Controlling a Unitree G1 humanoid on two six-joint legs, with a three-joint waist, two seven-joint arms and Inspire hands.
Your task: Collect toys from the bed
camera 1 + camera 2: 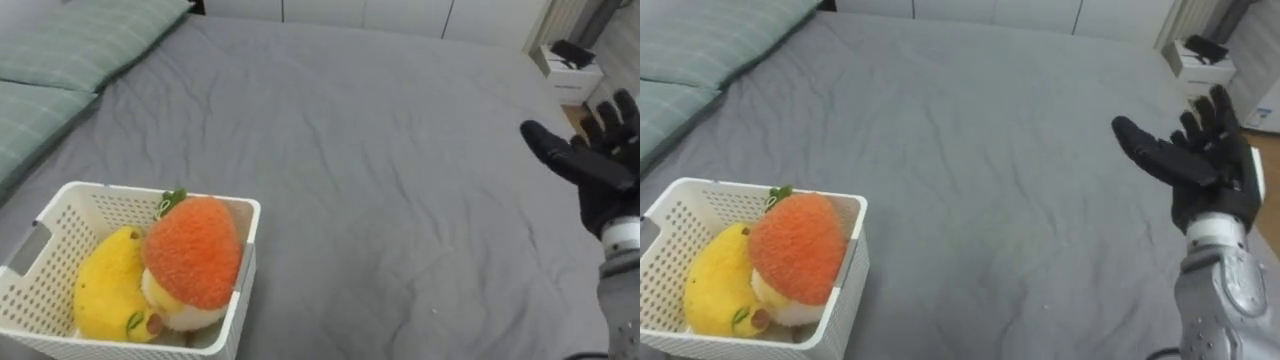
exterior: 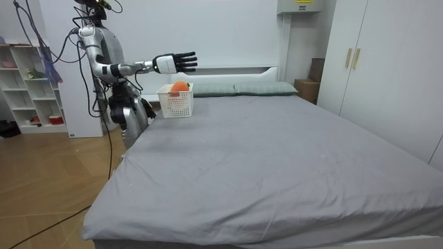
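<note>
White walls (image 2: 228, 34), wood floor (image 2: 48, 194), a white wardrobe (image 2: 387, 69) and open shelves (image 2: 28, 90) bound the room.

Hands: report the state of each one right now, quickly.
Right hand: open, holding nothing, raised over the grey bed.
Left hand: open; it hangs by the robot's hip.

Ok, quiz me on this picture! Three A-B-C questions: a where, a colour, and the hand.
1. Where are the orange plush toy and the yellow banana plush? A on the pillow B in the white basket C on the floor
2. What colour is the bed sheet? A grey B pink C white
3. The right hand is: A shut on a toy B gripping the basket C open, empty
Answers: 1 B, both sit inside; 2 A, grey throughout; 3 C, fingers straight above the sheet.
</note>
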